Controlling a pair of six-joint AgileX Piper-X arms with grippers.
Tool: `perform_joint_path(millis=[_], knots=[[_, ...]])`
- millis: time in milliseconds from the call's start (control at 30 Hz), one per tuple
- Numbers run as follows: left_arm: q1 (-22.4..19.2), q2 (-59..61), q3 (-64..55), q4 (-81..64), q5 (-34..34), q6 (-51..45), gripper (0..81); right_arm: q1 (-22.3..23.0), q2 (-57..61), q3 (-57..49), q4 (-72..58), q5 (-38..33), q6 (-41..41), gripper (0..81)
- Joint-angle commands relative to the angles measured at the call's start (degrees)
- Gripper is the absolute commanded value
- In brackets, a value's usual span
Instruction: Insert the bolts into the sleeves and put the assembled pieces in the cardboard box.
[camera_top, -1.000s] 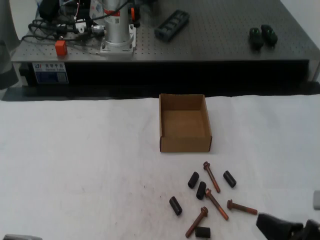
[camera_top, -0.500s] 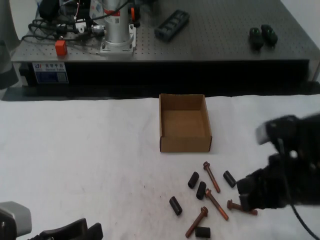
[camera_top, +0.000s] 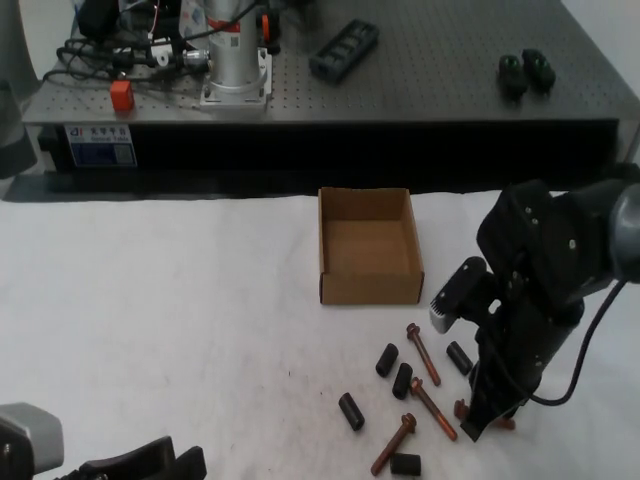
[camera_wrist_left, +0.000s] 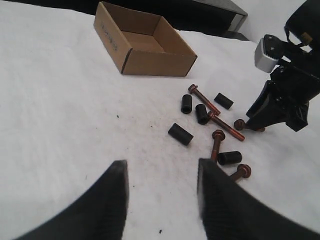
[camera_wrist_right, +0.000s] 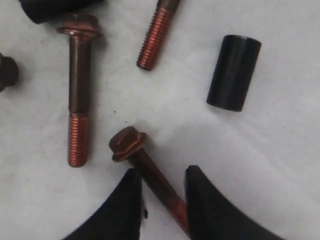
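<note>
Scatter: bolts and black sleeves lie loose on the white cloth (camera_top: 200, 330) toward the bench's near edge, right of its middle. None are joined, so you have every pairing left to do.
Cardboard box (camera_top: 370, 290): it stands open-topped at the middle of the bench, just beyond the scatter, with no assembled piece inside. That closeness should keep your drop-off short.
Right gripper (camera_wrist_right: 161, 185): it points down at the right end of the scatter. Its fingers are parted and straddle a bolt's shank, with a gap showing on either side, so nothing is clamped yet.
Target bolt (camera_wrist_right: 131, 146): it lies flat and apart from its neighbours. That is probably why it suits a first pick, since your fingers have room on both sides.
Nearest sleeve (camera_wrist_right: 234, 72): it lies on its side near that bolt, not touching it.
Left gripper (camera_wrist_left: 161, 172): it sits low at the bench's near left corner, well apart from the parts. Its fingers are spread and hold nothing. It faces the scatter, likely placed to take a sleeve for mating.
Risk: a round shank may roll as you close, so square the fingers across it.
</note>
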Motion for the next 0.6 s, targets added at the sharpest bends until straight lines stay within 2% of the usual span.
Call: perform_joint_path(millis=[0,133,300,367,467,500,567], knots=[[0.02,-0.4,-0.29,-0.67,-0.58,0.5,32.7,0.07,1.8,-0.64,-0.95,-0.09,-1.57,22.3],[0.02,-0.4,0.01,-0.08,-0.58,0.5,32.7,0.57,3.16,-0.64,-1.54,-1.81,-2.69,22.3],[0.02,-0.4,0.01,0.1,-0.58,0.5,32.7,2.3,4.98,-0.64,-1.96,-0.58,-2.69,21.9],[0.02,-0.4,0.01,0.08,-0.48,0.5,32.7,2.77,5.67,-0.64,-1.99,2.34,-2.69,17.6],[0.02,-0.4,-0.32,0.08,0.52,0.5,32.7,3.09,5.9,-0.64,-1.99,5.72,-2.57,2.2],[0.02,-0.24,-0.55,0.08,0.93,0.5,32.7,3.09,5.56,-0.64,-1.99,5.81,-2.18,5.1],[0.02,0.83,-1.41,0.08,0.95,0.5,32.7,3.09,4.74,-0.64,-2.21,5.64,0.28,5.5]])
